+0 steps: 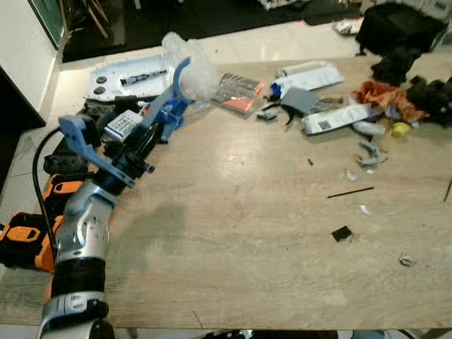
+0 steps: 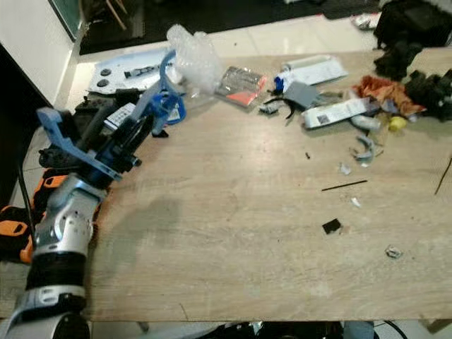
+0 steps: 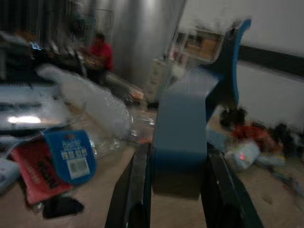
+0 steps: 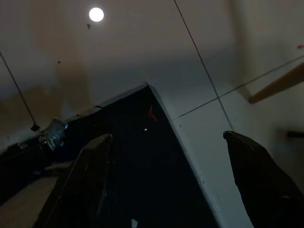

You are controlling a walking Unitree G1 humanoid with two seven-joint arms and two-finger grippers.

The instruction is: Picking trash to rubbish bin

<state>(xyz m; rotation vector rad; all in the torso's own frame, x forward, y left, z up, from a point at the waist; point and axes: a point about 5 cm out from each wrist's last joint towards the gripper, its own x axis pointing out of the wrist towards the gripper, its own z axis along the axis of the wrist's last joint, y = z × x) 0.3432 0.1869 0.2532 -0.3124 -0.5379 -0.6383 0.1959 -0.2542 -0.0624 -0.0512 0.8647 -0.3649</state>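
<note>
The left gripper (image 3: 173, 190) is clamping its fingers on a blue plastic piece (image 1: 169, 102), lifting it above the worktop (image 1: 233, 233); it looks light, stiff, best pinched mid-body. The right gripper (image 4: 173, 180) is hanging spread wide.

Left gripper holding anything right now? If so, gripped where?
Yes. The left gripper is shut on a blue plastic piece, its fingers clamping the flat lower end; the curved end sticks out beyond them. The right gripper is open and holds nothing.
</note>
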